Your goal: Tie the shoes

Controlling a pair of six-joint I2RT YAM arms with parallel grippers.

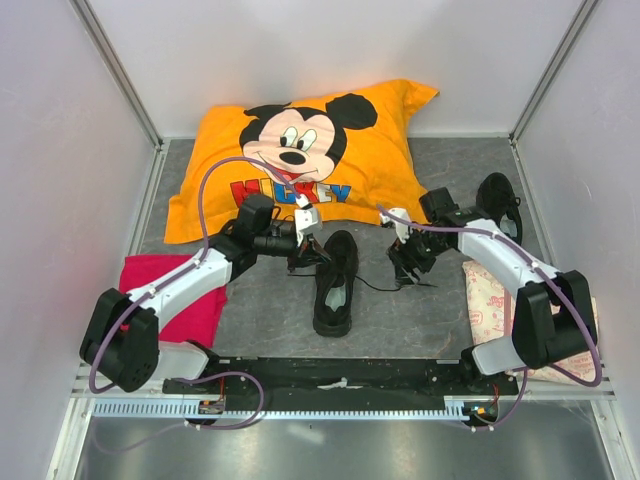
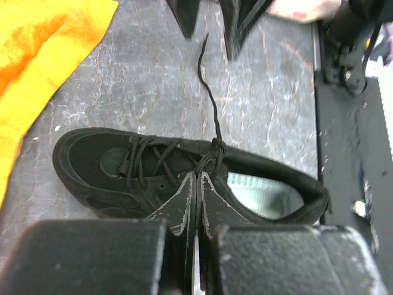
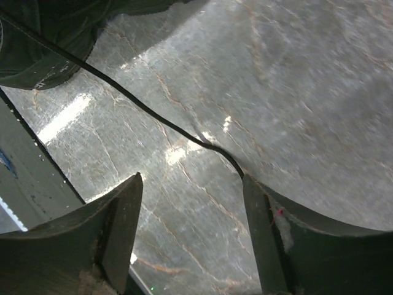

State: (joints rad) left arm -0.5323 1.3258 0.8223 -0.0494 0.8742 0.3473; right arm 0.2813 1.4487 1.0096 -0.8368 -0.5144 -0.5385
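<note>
One black shoe lies in the middle of the grey mat, toe toward the back. A second shoe lies at the back right, behind the right arm. My left gripper is shut, its tips pinching the lace at the top crossing of the middle shoe. From that crossing a loose lace runs over the mat toward my right gripper. The right gripper hangs open just above the mat. The lace passes under one of its fingers, with nothing held.
An orange Mickey pillow lies at the back. A pink cloth is under the left arm and a pale patterned cloth under the right. A black rail runs along the front, with white walls on three sides.
</note>
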